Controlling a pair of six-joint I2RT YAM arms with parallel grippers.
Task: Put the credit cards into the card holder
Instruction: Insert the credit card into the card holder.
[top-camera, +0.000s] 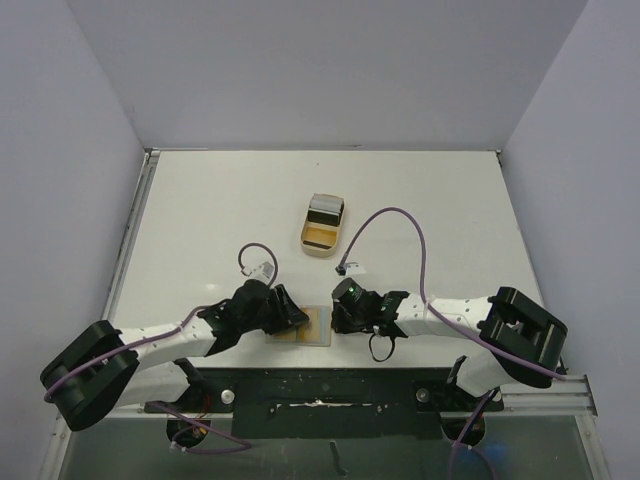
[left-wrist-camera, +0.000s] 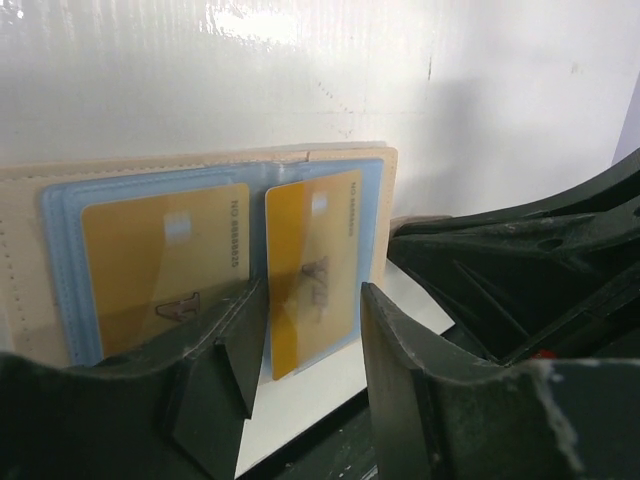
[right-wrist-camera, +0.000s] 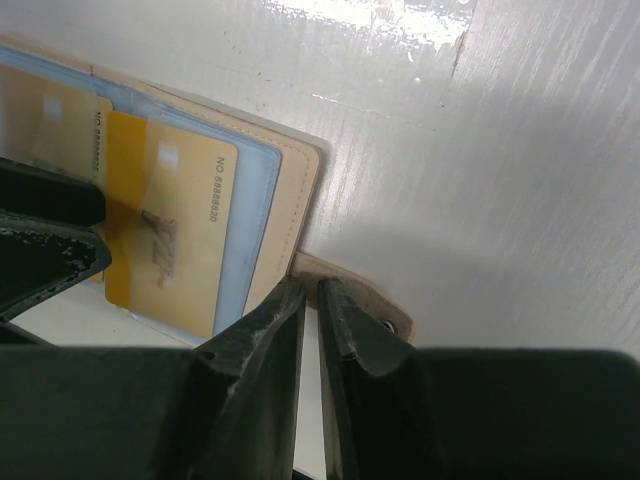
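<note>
The tan card holder (top-camera: 312, 326) lies open near the table's front edge, between my two grippers. In the left wrist view the card holder (left-wrist-camera: 20, 270) shows two gold cards in clear sleeves. The left one (left-wrist-camera: 160, 260) sits fully in. The right one (left-wrist-camera: 312, 270) sticks out of its sleeve on the left. My left gripper (left-wrist-camera: 310, 345) is open, its jaws on either side of that card's lower edge. My right gripper (right-wrist-camera: 312, 295) is shut, its tips resting on the holder's strap tab (right-wrist-camera: 365, 300) by the snap. More cards (top-camera: 326, 208) lie in the tray.
A tan rounded tray (top-camera: 308, 238) stands at mid table behind the holder. The right arm's purple cable (top-camera: 400, 215) loops over the table beside it. Small white connectors (top-camera: 262, 268) lie behind the left gripper (top-camera: 290, 318) and the right gripper (top-camera: 338, 318).
</note>
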